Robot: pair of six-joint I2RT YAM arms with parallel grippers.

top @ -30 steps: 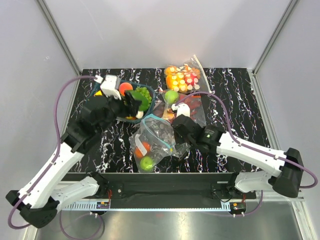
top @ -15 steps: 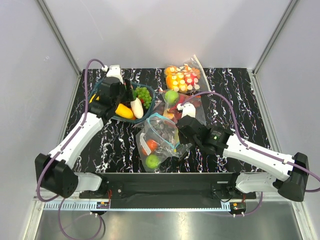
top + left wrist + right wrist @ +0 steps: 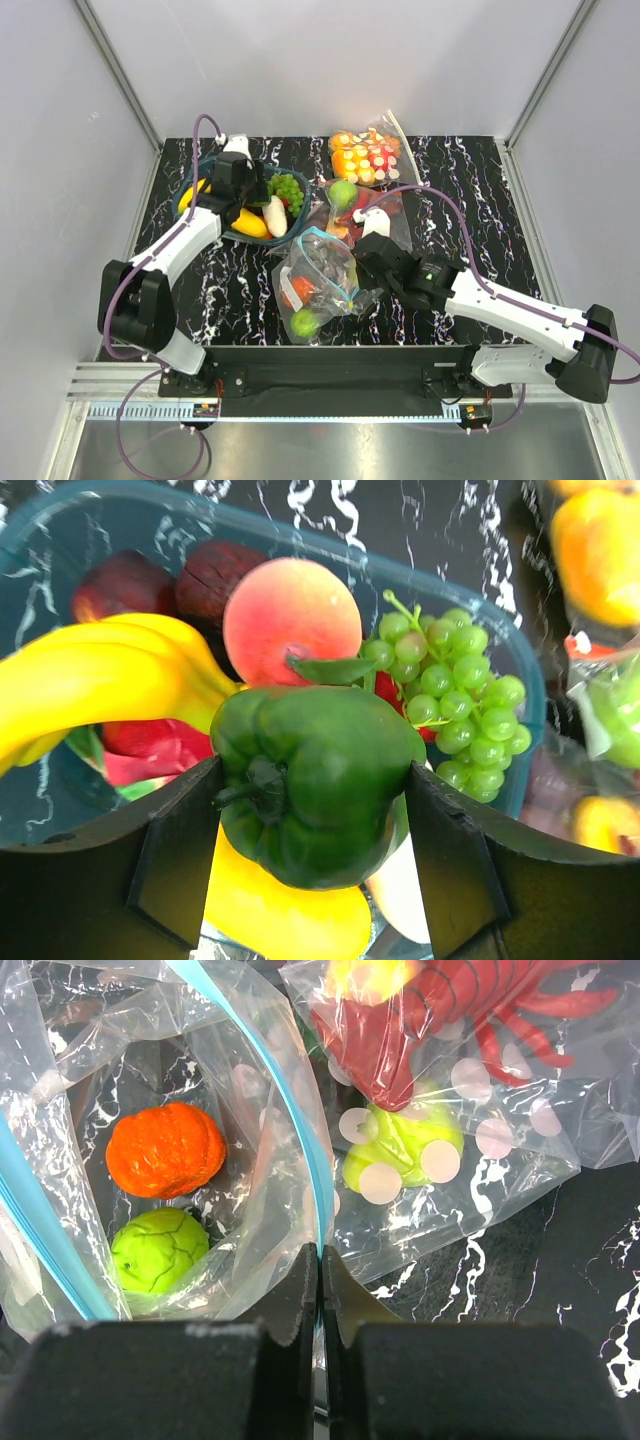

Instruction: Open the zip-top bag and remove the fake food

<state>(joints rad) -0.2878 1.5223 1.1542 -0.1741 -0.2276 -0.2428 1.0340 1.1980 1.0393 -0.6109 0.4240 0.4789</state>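
Note:
The zip-top bag (image 3: 320,268) lies open at table centre, its teal zipper strip (image 3: 300,1130) pinched in my shut right gripper (image 3: 320,1255), which shows in the top view (image 3: 362,262) at the bag's right edge. Inside the bag lie an orange fruit (image 3: 165,1150) and a green round fruit (image 3: 160,1250). My left gripper (image 3: 312,780) is shut on a green bell pepper (image 3: 315,770) and holds it over the teal bowl (image 3: 520,660). In the bowl lie a peach (image 3: 290,605), a banana (image 3: 100,665) and green grapes (image 3: 455,700). In the top view the left gripper (image 3: 255,195) hides the pepper.
A larger clear bag with a red toy crayfish lies right behind the zip-top bag, touching it. A small bag of orange and red-white pieces (image 3: 365,157) sits at the back. The bowl (image 3: 196,200) stands back left. Grey walls enclose the table.
My left arm has stretched back and down over the bowl. My right gripper has kept its hold on the bag's zipper edge and shifted slightly.

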